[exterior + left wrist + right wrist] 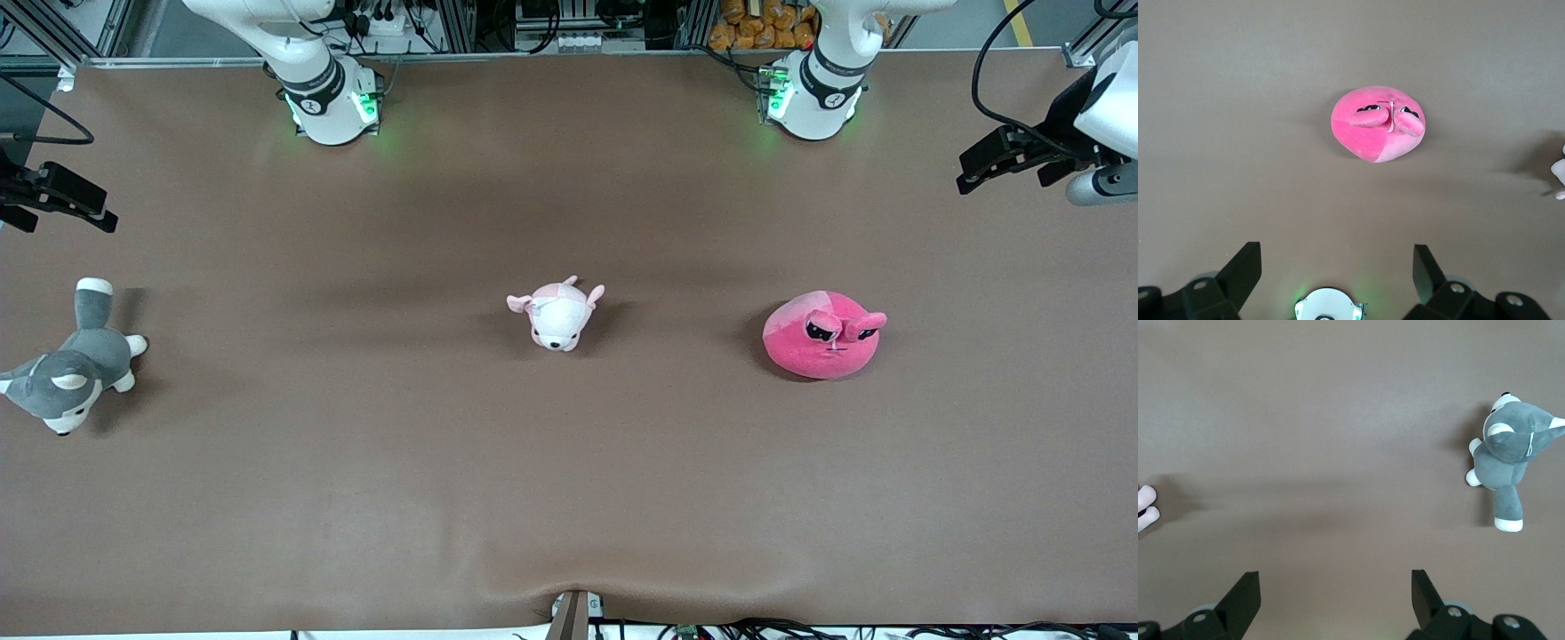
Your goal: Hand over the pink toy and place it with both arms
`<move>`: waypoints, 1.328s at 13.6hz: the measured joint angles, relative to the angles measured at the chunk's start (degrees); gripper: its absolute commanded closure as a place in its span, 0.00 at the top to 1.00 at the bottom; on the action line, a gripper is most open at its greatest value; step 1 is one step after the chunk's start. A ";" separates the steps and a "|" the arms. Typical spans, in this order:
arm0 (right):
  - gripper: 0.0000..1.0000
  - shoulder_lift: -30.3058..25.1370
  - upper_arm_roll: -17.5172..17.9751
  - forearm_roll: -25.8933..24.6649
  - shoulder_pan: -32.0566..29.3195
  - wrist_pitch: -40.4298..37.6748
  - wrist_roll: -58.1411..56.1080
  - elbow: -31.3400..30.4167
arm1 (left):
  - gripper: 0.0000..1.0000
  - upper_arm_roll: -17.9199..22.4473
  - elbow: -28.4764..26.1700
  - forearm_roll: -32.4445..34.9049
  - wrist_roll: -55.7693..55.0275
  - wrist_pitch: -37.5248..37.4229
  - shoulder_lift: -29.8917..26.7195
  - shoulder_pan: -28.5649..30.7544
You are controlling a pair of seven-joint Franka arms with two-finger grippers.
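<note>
The pink toy [822, 336], a round hot-pink plush with two eye stalks, lies on the brown table toward the left arm's end. It also shows in the left wrist view [1378, 132], well apart from the fingers. My left gripper [996, 164] hangs open and empty over the left arm's end of the table, its jaws wide apart [1336, 257]. My right gripper [67, 204] hangs open and empty over the right arm's end of the table [1335, 583].
A small pale pink-and-white plush animal [558, 313] lies at the table's middle. A grey-and-white plush dog [71, 369] lies at the right arm's end, also in the right wrist view [1511, 453]. The arm bases [813, 89] stand along the table edge farthest from the front camera.
</note>
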 measured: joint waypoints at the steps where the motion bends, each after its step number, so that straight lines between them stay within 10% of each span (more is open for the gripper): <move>1: 1.00 0.00 0.00 0.00 0.00 0.00 0.00 0.14 | 1.00 0.00 0.00 0.00 0.00 -0.05 0.00 0.00; 18: 1.00 1.43 -0.12 -0.16 -0.01 0.86 0.02 0.18 | 1.00 0.01 1.15 0.00 0.05 -0.31 2.03 -0.01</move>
